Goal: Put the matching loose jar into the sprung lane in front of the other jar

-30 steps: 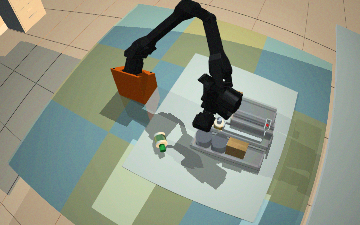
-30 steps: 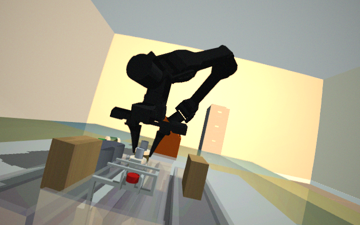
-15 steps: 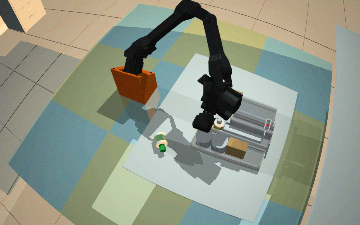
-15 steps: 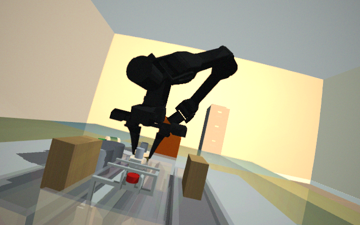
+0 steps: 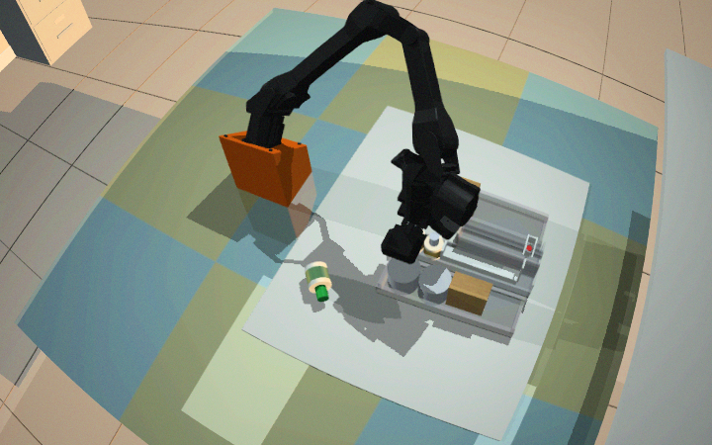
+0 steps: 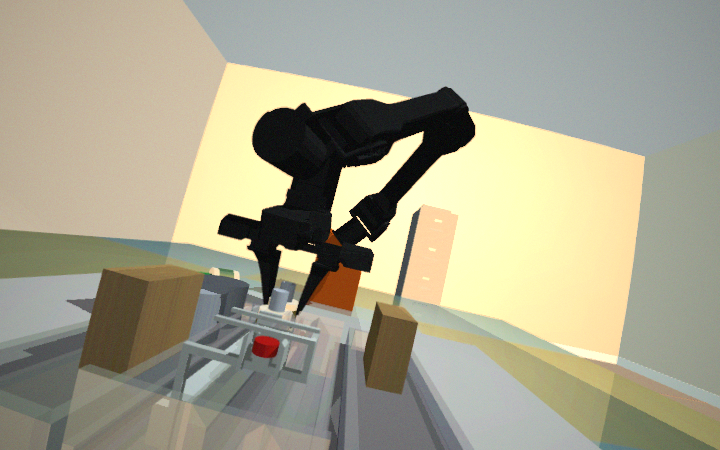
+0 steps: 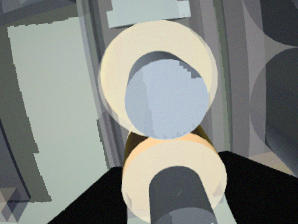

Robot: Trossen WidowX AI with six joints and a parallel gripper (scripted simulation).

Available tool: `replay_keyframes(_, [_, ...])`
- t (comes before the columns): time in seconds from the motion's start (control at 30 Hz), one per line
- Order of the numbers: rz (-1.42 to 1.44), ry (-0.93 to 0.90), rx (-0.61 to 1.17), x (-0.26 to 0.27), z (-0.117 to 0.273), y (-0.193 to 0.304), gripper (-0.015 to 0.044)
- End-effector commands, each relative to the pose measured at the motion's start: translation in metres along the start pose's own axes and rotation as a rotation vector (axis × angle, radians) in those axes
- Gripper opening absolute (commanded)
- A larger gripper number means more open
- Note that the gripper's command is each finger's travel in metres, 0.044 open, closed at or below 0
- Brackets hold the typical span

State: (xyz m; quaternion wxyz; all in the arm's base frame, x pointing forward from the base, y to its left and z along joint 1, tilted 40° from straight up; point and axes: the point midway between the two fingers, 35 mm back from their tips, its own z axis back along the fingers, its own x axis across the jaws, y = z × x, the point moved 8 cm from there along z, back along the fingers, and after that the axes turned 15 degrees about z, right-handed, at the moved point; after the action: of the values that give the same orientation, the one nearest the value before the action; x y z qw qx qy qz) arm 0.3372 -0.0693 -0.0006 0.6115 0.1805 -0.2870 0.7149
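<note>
My gripper (image 6: 282,308) (image 7: 170,169) is shut on a cream-lidded jar (image 6: 288,287) (image 7: 137,187) with a grey cap and dark olive band, upright at the front of the sprung lane. The top view hides this jar behind the gripper. The matching lane jar (image 5: 433,251) (image 6: 278,300) (image 7: 115,65) stands just behind it; the two overlap in the wrist view, and I cannot tell if they touch. The pale pusher plate (image 7: 150,12) shows behind the lane jar. The red knob (image 5: 529,248) (image 6: 265,347) is at the rear. The held jar's base and the front stop are hidden.
Grey cylinders (image 5: 402,276) (image 5: 431,289) and a wooden block (image 5: 464,296) (image 6: 127,318) occupy one neighbouring lane. Another wooden block (image 6: 390,347) stands in the other. A jar with a green band and green cap (image 5: 317,275) (image 6: 226,273) lies on its side outside the rack.
</note>
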Motion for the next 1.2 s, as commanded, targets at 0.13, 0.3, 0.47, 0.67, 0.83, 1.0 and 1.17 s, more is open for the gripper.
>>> replay_keyframes(0.13, [0.011, -0.004, -0.018, 0.0015, -0.0025, -0.0039, 0.0])
replay_keyframes(0.3, [0.011, -0.004, -0.018, 0.0018, -0.0039, -0.0038, 0.0])
replay_keyframes(0.47, [0.011, -0.005, -0.018, 0.002, -0.0046, -0.0032, 0.0])
replay_keyframes(0.67, [0.011, -0.005, -0.018, 0.0023, -0.0046, -0.0022, 0.0])
replay_keyframes(0.83, [0.011, -0.005, -0.018, 0.0025, -0.0046, -0.0014, 0.0])
replay_keyframes(1.0, [0.011, -0.005, -0.018, 0.0027, -0.0046, -0.0006, 0.0])
replay_keyframes(1.17, [0.011, -0.005, -0.017, 0.0029, -0.0047, 0.0002, 0.0])
